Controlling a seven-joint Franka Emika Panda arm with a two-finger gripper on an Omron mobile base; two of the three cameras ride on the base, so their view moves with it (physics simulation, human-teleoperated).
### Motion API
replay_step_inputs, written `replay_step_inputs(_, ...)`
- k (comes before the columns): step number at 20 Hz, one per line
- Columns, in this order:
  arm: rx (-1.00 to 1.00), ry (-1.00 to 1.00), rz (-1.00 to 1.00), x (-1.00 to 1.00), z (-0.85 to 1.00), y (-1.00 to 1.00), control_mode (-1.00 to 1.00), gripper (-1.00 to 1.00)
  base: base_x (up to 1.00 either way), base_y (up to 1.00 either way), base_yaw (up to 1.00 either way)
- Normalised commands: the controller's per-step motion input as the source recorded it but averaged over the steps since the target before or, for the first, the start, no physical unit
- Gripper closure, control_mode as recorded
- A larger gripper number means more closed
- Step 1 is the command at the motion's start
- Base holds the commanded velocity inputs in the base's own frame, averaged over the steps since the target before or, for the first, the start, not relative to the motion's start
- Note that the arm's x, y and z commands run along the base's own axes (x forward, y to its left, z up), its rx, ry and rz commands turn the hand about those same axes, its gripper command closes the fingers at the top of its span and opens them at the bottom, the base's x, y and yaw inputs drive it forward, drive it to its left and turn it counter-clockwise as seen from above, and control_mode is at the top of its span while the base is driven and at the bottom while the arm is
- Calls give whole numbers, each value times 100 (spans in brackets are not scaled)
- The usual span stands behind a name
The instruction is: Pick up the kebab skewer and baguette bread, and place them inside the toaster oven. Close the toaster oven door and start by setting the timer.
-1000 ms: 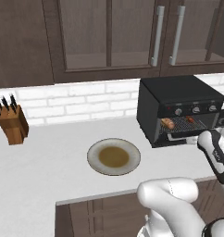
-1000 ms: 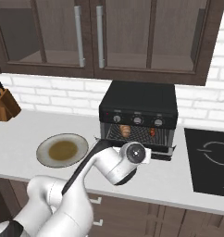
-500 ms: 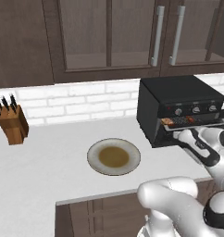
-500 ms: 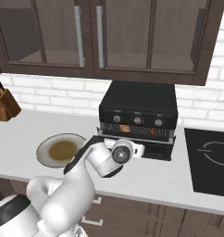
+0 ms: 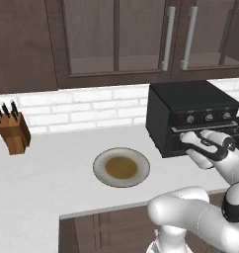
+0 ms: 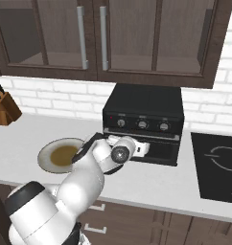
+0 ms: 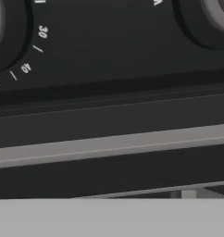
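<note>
**Ana:** Gripper [image 5: 186, 143] first: what is it doing?

**Ben:** Its hand is pressed up close to the front of the toaster oven [image 5: 190, 106], just under the row of knobs. The fingers are hidden against the black front, so the frames alone don't show the gap, but the jaws stand spread wide and I see nothing held between them.

**Ana:** And the toaster oven door?

**Ben:** The toaster oven door [image 6: 158, 149] looks shut in the right base view, fully upright, with the hand against its left part. In the hand view the long grey bar handle [image 7: 114, 144] runs across the middle, slightly tilted, with dial numbers printed above it.

**Ana:** The skewer and the bread?

**Ben:** I can't make them out; the oven's inside is too dark to read.

**Ana:** What else is around?

**Ben:** A round plate [image 5: 121, 167] with a brown centre lies on the white counter [image 5: 47, 183], left of the oven and apart from it. A knife block [image 5: 13, 132] stands far left by the brick wall. A cooktop [image 6: 218, 165] sits to the oven's right. Dark cabinets [image 5: 116, 39] hang above.
</note>
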Motion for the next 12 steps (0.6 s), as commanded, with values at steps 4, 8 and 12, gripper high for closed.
replay_step_inputs(4, 0, -1, -6, 8, 2, 0, -100, -100, 0, 0, 0)
replay_step_inputs(8, 0, 0, -2, -14, 16, -1, -100, -100, 0, 0, 0)
replay_step_inputs(12, 0, 0, 0, -54, 43, -6, -100, -100, 0, 0, 0)
